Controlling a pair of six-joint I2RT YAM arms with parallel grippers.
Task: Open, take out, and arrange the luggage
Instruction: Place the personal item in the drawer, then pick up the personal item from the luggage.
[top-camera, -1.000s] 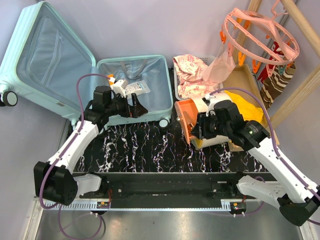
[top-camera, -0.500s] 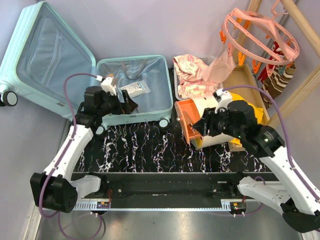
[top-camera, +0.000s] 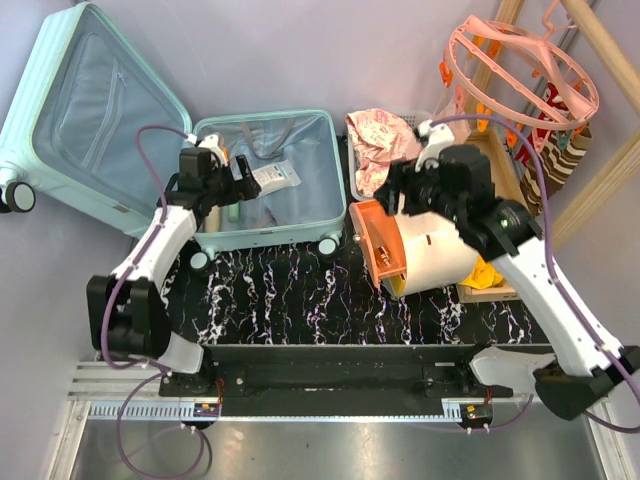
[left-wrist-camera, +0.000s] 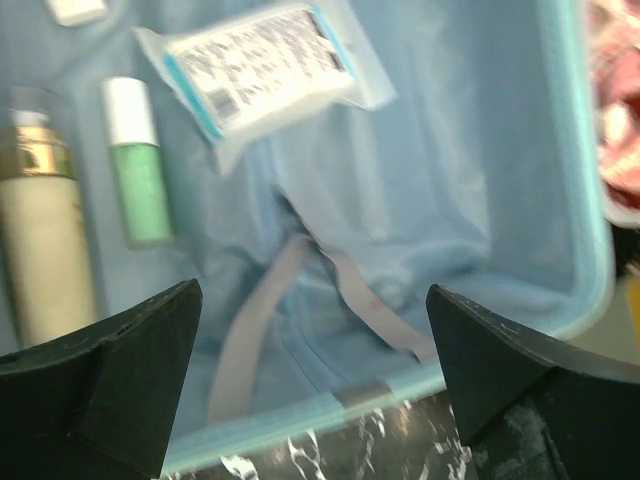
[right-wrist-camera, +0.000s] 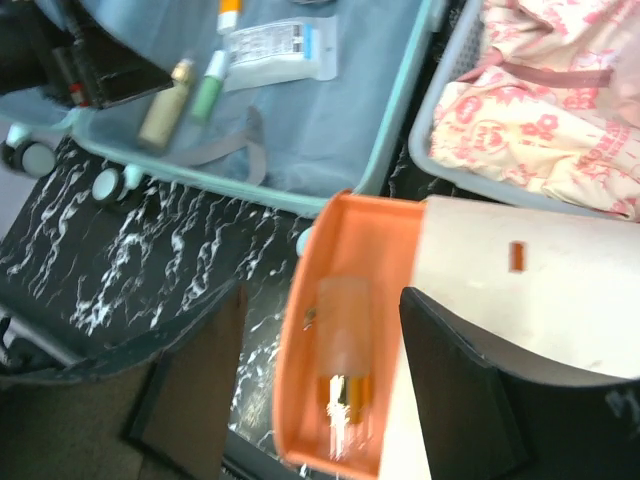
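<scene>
Mint-blue luggage (top-camera: 310, 195): it lies open, upper left to upper centre of the overhead view. I see the lid leaning back at the upper left and the base tray flat on the black marbled tabletop (top-camera: 300, 295).
Cream cylinder (top-camera: 435, 250): it lies on its side right of centre, its orange end (top-camera: 375, 240) turned toward the luggage and near the tray's right wall.
White basket (right-wrist-camera: 440, 150): it sits above the cylinder in the frame and holds a pink-patterned cloth (top-camera: 385, 150).
Left gripper (top-camera: 243, 180): spread fully and empty, it hovers over the left part of the tray. This is the arm I would use, since it is much the nearer to the contents.
Right gripper (right-wrist-camera: 320, 300): the fingers stand apart with nothing between them. It hangs above the orange end, outside the luggage.
Tray contents: a white packet (left-wrist-camera: 265, 65) with blue print, a cream bottle (left-wrist-camera: 40, 250) with a gold collar and a green tube (left-wrist-camera: 140, 180) with a white cap lie loose on the grey-blue lining, with a grey strap (left-wrist-camera: 250, 340) slack below them.
Key relation: in the left wrist view the bottle and tube lie side by side at the left. Their long axes run up and down the frame, crosswise to the line between the fingers. The packet lies tilted in the upper middle.
My judgement: the luggage is open and the emptying is not finished. To take the tube, I would shift the left gripper toward frame left.
</scene>
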